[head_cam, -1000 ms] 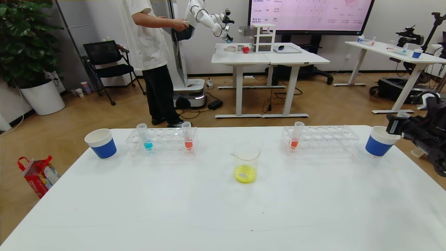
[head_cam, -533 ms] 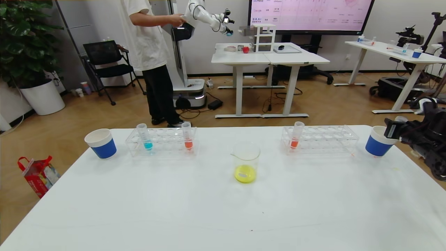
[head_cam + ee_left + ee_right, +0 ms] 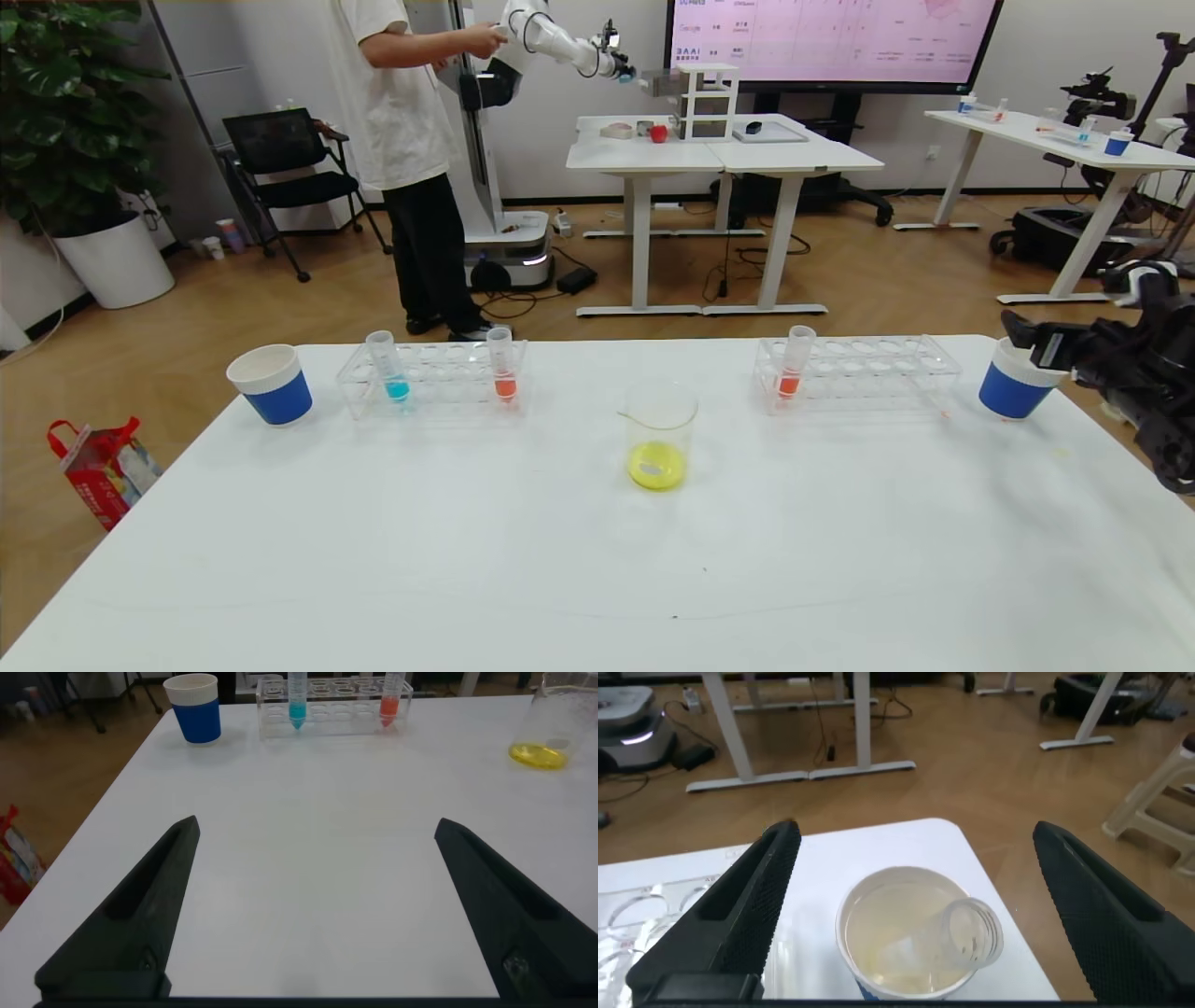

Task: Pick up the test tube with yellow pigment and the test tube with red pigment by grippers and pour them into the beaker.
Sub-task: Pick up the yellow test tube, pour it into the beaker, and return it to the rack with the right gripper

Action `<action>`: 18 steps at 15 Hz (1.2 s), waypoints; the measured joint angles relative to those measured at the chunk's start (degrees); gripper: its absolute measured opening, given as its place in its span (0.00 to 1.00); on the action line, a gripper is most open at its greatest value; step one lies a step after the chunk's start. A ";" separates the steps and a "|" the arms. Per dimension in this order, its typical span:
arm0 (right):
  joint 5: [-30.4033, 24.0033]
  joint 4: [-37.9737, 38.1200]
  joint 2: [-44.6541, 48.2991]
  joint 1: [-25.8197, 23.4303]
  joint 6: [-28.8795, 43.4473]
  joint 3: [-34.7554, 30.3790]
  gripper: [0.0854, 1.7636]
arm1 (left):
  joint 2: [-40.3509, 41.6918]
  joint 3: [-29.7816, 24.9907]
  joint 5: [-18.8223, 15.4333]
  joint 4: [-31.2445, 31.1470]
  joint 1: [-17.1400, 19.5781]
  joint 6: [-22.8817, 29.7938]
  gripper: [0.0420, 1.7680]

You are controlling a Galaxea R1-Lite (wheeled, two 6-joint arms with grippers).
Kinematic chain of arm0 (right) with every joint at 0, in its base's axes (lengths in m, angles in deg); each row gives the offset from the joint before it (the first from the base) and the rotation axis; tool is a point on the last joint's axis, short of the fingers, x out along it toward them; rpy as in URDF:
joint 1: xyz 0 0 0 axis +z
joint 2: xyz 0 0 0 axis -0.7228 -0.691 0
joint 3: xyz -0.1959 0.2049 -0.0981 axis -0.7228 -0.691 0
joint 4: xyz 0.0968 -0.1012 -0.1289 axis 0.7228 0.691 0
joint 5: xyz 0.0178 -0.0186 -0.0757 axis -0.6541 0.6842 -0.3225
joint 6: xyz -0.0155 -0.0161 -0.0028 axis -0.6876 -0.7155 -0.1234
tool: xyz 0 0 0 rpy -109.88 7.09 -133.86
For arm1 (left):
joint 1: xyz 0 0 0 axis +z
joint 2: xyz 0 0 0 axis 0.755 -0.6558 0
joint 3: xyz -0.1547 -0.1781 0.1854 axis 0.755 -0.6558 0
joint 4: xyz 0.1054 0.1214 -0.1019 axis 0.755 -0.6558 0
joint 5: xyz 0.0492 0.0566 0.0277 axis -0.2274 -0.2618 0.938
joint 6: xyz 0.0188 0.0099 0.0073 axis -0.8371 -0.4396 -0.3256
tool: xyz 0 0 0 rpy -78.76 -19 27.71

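While holding the right gripper (image 3: 915, 835) wide open over the blue paper cup (image 3: 845, 943) at 3 o'clock from the beaker (image 3: 659, 429), with the left gripper (image 3: 316, 826) wide too, take care not to tip that cup swinging toward the red test tube (image 3: 794, 364) at 1 o'clock.

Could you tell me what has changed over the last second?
The right gripper has opened above the right cup and shifted slightly leftward over it; an empty tube now lies inside that cup, apparently just released. The beaker with yellow liquid, both racks and their tubes stayed put. The left gripper remains open, holding nothing.
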 joint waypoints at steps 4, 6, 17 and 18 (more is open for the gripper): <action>0.18 0.71 2.67 3.64 -0.40 1.37 0.98 | 0.00 0.00 0.00 0.00 0.00 -0.02 0.99; 0.29 3.69 5.77 7.06 -0.32 1.76 0.98 | 0.00 0.00 0.00 0.00 0.00 0.00 0.99; 1.60 7.30 33.52 18.62 0.23 -10.57 0.98 | 0.00 0.00 0.02 0.00 0.00 -0.02 0.99; 1.60 7.33 37.79 18.92 0.21 -12.25 0.98 | 0.00 0.00 0.02 -0.02 0.02 -0.02 0.99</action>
